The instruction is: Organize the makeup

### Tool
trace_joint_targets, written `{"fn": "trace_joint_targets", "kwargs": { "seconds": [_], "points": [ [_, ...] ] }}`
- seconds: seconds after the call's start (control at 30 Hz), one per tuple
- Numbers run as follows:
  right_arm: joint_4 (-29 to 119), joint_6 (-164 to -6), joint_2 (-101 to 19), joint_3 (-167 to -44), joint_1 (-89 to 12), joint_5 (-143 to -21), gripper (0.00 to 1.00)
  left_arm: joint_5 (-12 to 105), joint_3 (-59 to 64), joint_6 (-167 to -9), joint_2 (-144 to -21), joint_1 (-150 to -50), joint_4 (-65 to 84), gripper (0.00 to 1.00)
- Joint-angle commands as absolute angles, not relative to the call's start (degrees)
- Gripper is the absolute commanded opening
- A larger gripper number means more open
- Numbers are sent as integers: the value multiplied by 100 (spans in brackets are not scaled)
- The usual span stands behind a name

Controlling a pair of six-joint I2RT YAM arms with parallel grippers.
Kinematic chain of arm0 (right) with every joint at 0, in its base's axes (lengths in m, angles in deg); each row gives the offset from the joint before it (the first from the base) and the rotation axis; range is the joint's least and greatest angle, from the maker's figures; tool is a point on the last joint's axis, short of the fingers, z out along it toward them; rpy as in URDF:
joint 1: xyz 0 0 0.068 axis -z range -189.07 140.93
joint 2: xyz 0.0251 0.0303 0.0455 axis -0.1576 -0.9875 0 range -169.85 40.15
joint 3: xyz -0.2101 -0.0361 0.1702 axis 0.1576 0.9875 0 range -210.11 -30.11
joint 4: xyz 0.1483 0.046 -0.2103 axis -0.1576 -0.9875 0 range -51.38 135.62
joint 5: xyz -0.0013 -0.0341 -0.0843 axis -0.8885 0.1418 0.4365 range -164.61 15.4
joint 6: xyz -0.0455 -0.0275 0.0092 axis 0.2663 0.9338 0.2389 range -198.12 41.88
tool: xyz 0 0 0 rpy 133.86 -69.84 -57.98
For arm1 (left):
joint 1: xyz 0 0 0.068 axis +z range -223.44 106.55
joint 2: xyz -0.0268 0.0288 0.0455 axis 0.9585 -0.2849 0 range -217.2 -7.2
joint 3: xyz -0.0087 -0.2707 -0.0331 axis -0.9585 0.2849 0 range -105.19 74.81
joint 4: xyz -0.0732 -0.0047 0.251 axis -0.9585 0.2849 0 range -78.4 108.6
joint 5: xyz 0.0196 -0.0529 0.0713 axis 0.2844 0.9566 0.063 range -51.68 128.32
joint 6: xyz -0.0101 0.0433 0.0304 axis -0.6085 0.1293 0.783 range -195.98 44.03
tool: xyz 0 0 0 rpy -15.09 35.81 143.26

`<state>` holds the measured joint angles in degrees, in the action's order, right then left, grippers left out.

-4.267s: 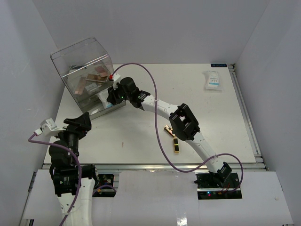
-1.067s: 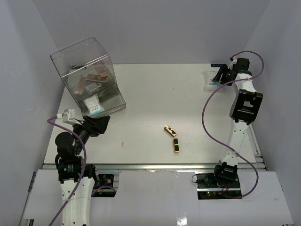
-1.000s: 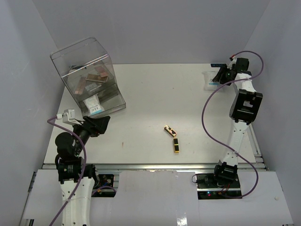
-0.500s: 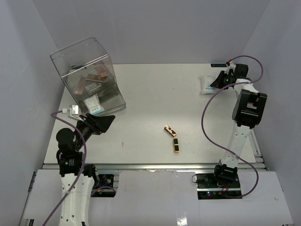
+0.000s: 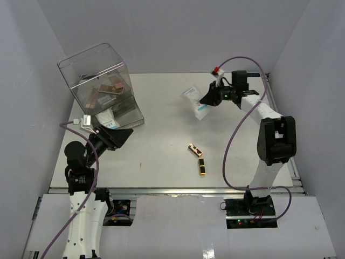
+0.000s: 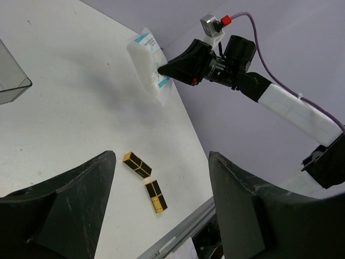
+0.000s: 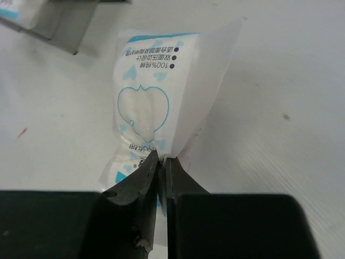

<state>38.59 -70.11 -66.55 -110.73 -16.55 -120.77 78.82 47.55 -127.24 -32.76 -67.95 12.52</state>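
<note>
A white-blue sachet (image 5: 194, 101) (image 6: 147, 58) (image 7: 152, 97) hangs above the table's far middle, pinched at its edge by my right gripper (image 5: 207, 99) (image 7: 161, 160), which is shut on it. Two black-and-gold lipstick tubes (image 5: 194, 149) (image 5: 201, 166) lie end to end on the table's near middle, also in the left wrist view as lipstick tubes (image 6: 136, 164) (image 6: 155, 196). My left gripper (image 5: 116, 138) (image 6: 161, 159) is open and empty, hovering near the left front, below the clear box. Pink-brown palettes (image 5: 109, 86) and another sachet (image 5: 107, 118) sit inside the box.
The big clear plastic box (image 5: 86, 62) stands tilted at the far left; its corner (image 6: 12, 82) shows in the left wrist view. A metal rail (image 5: 281, 129) runs along the table's right edge. The right arm's purple cable (image 5: 233, 135) loops over the right half. Walls enclose three sides.
My right gripper shut on the sachet at the far right corner, lifted it and swung left toward the middle. The left arm sank slightly and its jaws narrowed a little.
</note>
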Motion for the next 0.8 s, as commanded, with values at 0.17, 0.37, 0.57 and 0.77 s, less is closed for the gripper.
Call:
{"fn": "trace_joint_targets", "kwargs": {
  "seconds": [0.17, 0.37, 0.57, 0.77],
  "points": [
    [4199, -7383, -7291, -12885, -3972, -12506, 11, 7048, 3903, -11949, -2953, -6817, 2482, 80],
    [4676, -8607, -8411, -14470, -4768, -11984, 11, 6721, 3966, -11992, -2524, -6815, 2830, 80],
    [4957, -9346, -9252, -15203, -5144, -11059, 10, 6442, 3995, -11912, -2184, -6811, 3221, 80],
    [5499, -9720, -9344, -14950, -5306, -10063, 8, 6399, 4005, -11794, -2065, -6817, 3388, 81]
  ]
}}
